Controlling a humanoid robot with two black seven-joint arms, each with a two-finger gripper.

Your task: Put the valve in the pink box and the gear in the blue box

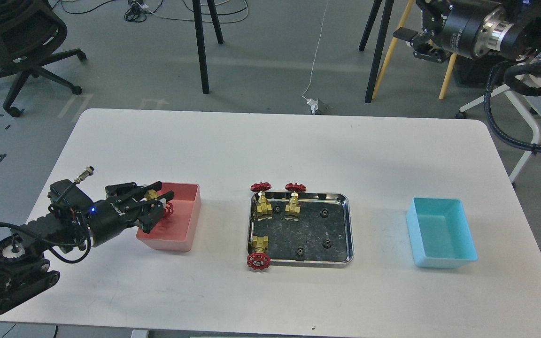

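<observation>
Valve (161, 203) is sitting in the left gripper (163, 205), jaws clamping it, hanging over the pink box (190, 220), so release is going straight down. Tray (345, 225) is holding gears (325, 213); right gripper (404, 40), jaws open, is lying nearer the blue box (458, 256).

on the table (270, 141), the tray (341, 230) sits in the middle, the pink box (190, 220) to its left, the blue box (439, 260) to its right. three valves (258, 256) and several gears (325, 243) lie in the tray.
</observation>
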